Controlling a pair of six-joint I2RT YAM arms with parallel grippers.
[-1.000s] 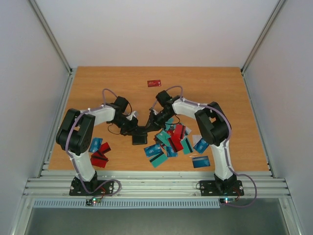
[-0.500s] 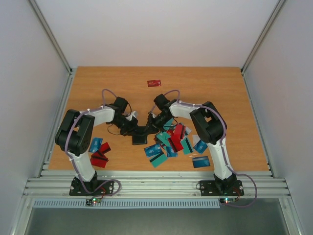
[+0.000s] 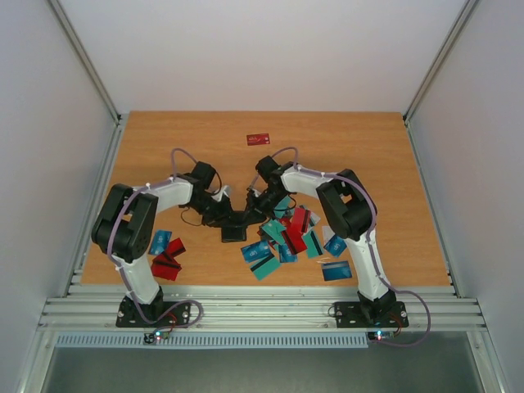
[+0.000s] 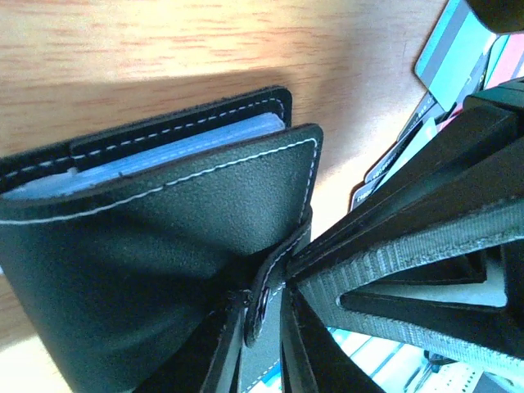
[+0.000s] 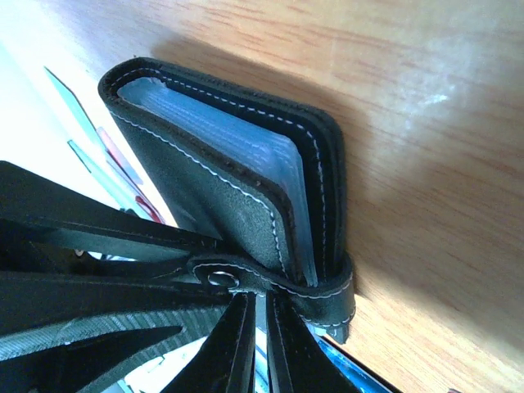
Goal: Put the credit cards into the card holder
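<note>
1. Card holder (image 3: 234,232): black with white stitching, folded shut, lying flat on the wooden table (image 3: 360,155), with both gripper tips meeting at its far edge.
2. Contents of the card holder: a stack of clear, bluish plastic sleeves (image 5: 286,176), seen edge-on between the covers. Whether any sleeve holds a card, impossible to tell.
3. Snap tab (image 5: 327,295): wrapped round the open edge of the card holder, carrying a round metal stud.
4. Left gripper (image 4: 260,327): one finger on either side of the snap tab, with a narrow gap between them. Clamped on the tab or merely flanking it, impossible to tell.
5. Right gripper (image 5: 262,307): jaws together, tips against the snap tab, facing the left gripper.
6. Credit cards (image 3: 282,237): loose heap of red, teal and blue just right of the card holder, several with a black stripe.
7. Smaller group of cards (image 3: 166,252): red and blue, well to the left of the card holder.
8. Single red card (image 3: 259,139): alone, well beyond the card holder. Pale print on its face too small to read.
</note>
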